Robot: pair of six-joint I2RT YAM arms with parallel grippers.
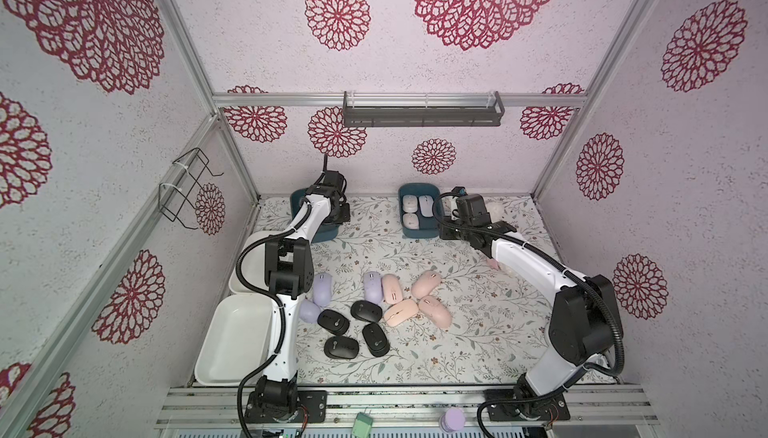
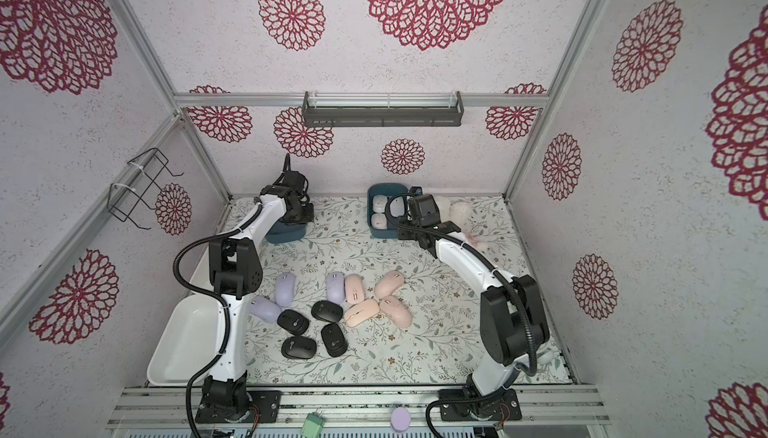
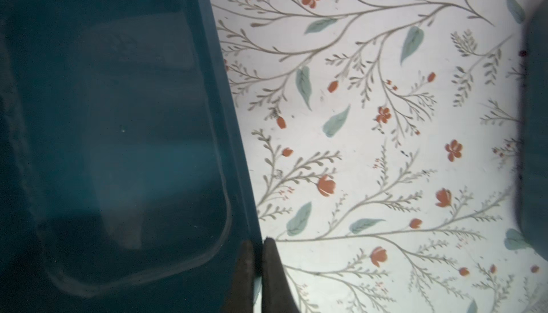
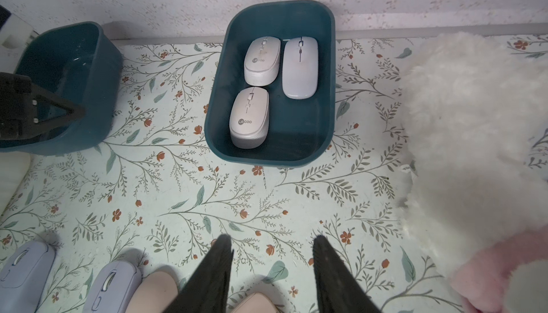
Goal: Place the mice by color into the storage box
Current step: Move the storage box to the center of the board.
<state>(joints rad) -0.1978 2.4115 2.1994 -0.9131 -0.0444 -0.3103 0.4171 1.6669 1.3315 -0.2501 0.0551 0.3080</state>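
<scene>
Two teal storage boxes stand at the back of the table. My left gripper (image 3: 258, 243) is shut on the rim (image 3: 225, 89) of the left box (image 1: 323, 233), which is empty inside. The right box (image 4: 332, 59) holds three white mice (image 4: 262, 60) (image 4: 300, 66) (image 4: 249, 117). In front of it my right gripper (image 4: 271, 240) hangs open over bare tablecloth, nothing between its fingers. In both top views, three lilac mice (image 1: 323, 288), several black mice (image 1: 365, 310) and several peach-pink mice (image 1: 426, 284) lie grouped mid-table.
A fluffy white plush toy (image 4: 459, 133) with a pink part sits at the back right, beside the right box. Two white trays (image 1: 232, 340) line the left edge. A lilac object (image 1: 454, 419) and a green one (image 1: 361, 422) rest on the front rail.
</scene>
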